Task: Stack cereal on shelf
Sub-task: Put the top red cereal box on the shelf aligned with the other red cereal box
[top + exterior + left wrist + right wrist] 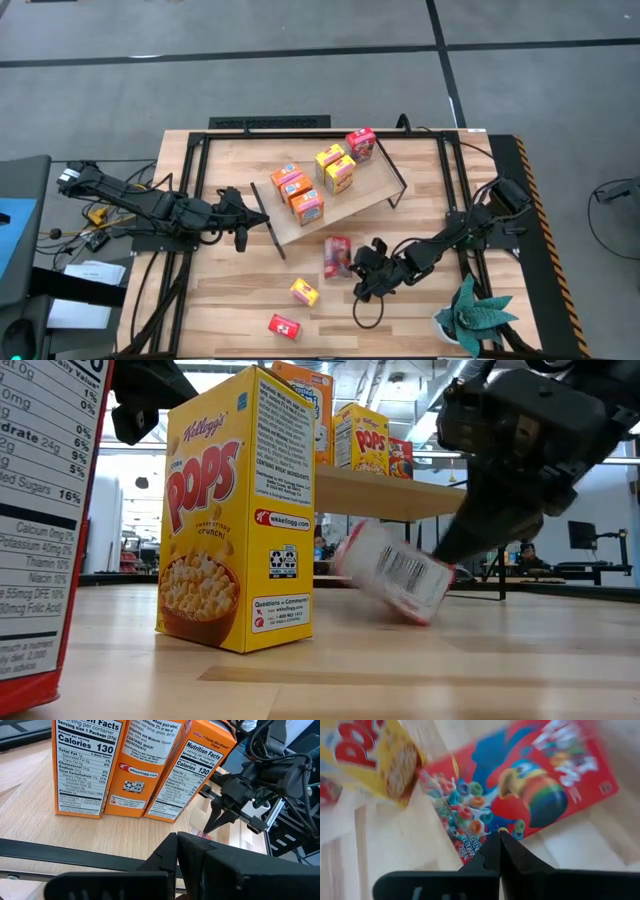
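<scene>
Cereal box in red [338, 256] is tilted up on an edge on the tabletop [230, 300], right at the tip of the right gripper [366, 268], whose jaws are closed and hold nothing. More boxes stand on the shelf [352, 198]. Beside the shelf's end, the left gripper [243, 222] waits with closed jaws.

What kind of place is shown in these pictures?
Probably a robotics lab or workshop. A light-wood tabletop with black rails stands on a grey concrete floor, two dark robot arms work on it, and the low view shows an open industrial hall with ceiling lights behind.
</scene>
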You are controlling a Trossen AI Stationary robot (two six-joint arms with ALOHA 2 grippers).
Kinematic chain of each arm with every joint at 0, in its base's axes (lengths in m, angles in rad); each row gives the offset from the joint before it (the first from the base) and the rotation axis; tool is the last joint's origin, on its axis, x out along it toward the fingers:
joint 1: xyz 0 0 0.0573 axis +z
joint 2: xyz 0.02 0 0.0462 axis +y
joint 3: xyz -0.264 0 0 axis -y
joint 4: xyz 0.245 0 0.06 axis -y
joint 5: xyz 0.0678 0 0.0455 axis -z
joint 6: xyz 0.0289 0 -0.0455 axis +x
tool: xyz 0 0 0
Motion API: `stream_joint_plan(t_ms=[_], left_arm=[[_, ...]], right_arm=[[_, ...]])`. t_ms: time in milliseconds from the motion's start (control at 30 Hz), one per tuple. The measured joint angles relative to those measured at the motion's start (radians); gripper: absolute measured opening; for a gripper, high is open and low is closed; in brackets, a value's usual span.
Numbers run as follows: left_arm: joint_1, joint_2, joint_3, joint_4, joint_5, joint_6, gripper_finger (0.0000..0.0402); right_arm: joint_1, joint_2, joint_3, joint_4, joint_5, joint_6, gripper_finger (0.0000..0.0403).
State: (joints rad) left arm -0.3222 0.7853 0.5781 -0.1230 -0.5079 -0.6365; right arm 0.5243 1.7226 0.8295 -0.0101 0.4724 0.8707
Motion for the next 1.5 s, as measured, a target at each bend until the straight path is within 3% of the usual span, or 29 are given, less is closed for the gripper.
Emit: stream_joint_plan(t_ms=[400,633,767,933,1033,1233,1500], left_arm=[[0.0,0.0,0.0,0.0,0.003,0.0,0.0],[0.0,0.0,0.0,0.0,0.005,-0.003,0.0],[0.0,0.0,0.0,0.0,0.005,-0.01,0.0],[0.0,0.0,0.0,-0.004,0.005,-0.049,0.0],[0.0,0.0,0.0,-0.028,0.005,-0.085,0.0],[0.0,0.0,0.0,-0.046,0.005,-0.133,0.0],[0.0,0.0,0.0,-0.045,-0.032,-0.135,0.0]], right_arm=[[0.028,-0.004,-0.002,-0.043,-0.033,0.047,0.0012],[0.018,-0.12,0.012,-0.092,-0.306,-0.04,0.0042],[-0.034,-0.216,0.052,-0.241,-0.385,-0.201,0.0073],[-0.127,-0.302,0.115,-0.392,-0.357,-0.423,0.0129],[-0.192,-0.308,0.139,-0.422,-0.301,-0.496,0.0139],[-0.284,-0.261,0.13,-0.478,-0.259,-0.545,0.0109],[-0.316,-0.179,0.13,-0.477,-0.236,-0.566,0.0062]])
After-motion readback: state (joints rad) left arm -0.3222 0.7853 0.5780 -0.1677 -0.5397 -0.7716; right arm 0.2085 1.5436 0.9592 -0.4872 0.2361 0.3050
